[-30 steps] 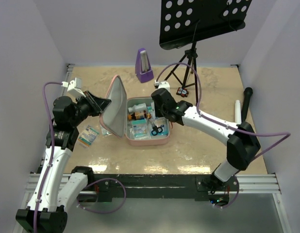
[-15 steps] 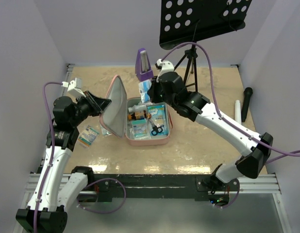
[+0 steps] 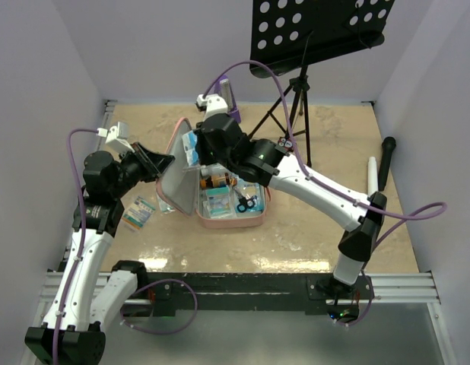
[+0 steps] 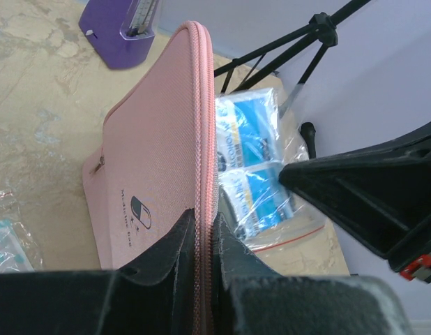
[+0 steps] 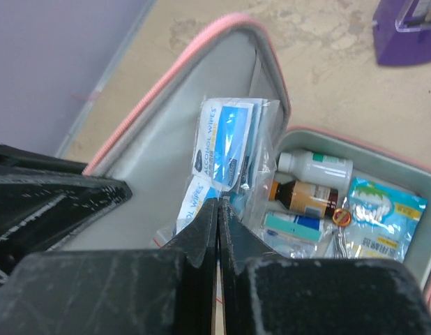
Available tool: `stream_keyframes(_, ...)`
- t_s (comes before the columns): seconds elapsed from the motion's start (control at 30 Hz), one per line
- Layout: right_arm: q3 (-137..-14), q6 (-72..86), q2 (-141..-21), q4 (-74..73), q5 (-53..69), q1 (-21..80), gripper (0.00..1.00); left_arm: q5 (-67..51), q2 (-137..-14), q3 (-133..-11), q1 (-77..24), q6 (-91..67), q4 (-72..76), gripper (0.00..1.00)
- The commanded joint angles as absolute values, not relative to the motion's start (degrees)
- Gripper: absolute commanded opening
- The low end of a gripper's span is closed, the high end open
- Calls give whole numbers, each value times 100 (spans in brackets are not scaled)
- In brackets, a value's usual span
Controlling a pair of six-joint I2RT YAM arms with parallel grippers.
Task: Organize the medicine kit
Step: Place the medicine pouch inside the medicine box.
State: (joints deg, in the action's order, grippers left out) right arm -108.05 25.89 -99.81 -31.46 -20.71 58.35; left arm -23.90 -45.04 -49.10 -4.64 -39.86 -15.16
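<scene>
The pink medicine kit (image 3: 227,222) lies open at the table's middle. My left gripper (image 3: 160,163) is shut on the zip edge of its upright lid (image 4: 153,160), one black finger on each side (image 4: 203,220). My right gripper (image 5: 217,202) is shut on a clear zip bag of blue alcohol wipes (image 5: 226,139) and holds it in front of the lid's grey lining (image 5: 153,146). From above, the bag (image 3: 191,148) sits just inside the lid. The base holds a white bottle (image 5: 313,167), a brown bottle (image 5: 306,195), packets and small scissors (image 3: 246,203).
A purple metronome (image 4: 121,31) stands behind the kit, partly hidden by my right arm from above. A black music stand (image 3: 319,30) on a tripod (image 3: 296,114) is at the back right. Two packets lie left of the kit. A black rod (image 3: 385,163) and a white tube (image 3: 372,171) lie at the right.
My right arm has swung left from over the kit's base, carrying the bag of wipes up and across to the inside of the lid. The left arm has stayed still on the lid.
</scene>
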Motion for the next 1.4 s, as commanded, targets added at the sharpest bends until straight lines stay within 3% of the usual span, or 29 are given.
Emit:
stream_keyframes(0.0, -11171, 2496, -9976, -3639, -2566, 5950, 0, -2514, -4447, -4904, -510, -4034, -1081, 0)
stream_keyframes(0.73, -12331, 2522, -10801, -3955, -2347, 6152, 0, -2584, -4394, -4799, -510, -4148, -949, 0)
stream_keyframes(1.37, -12516, 2505, -11338, -3797, -2110, 6170, 0, -2610, -4324, -4755, -510, -4184, -923, 0)
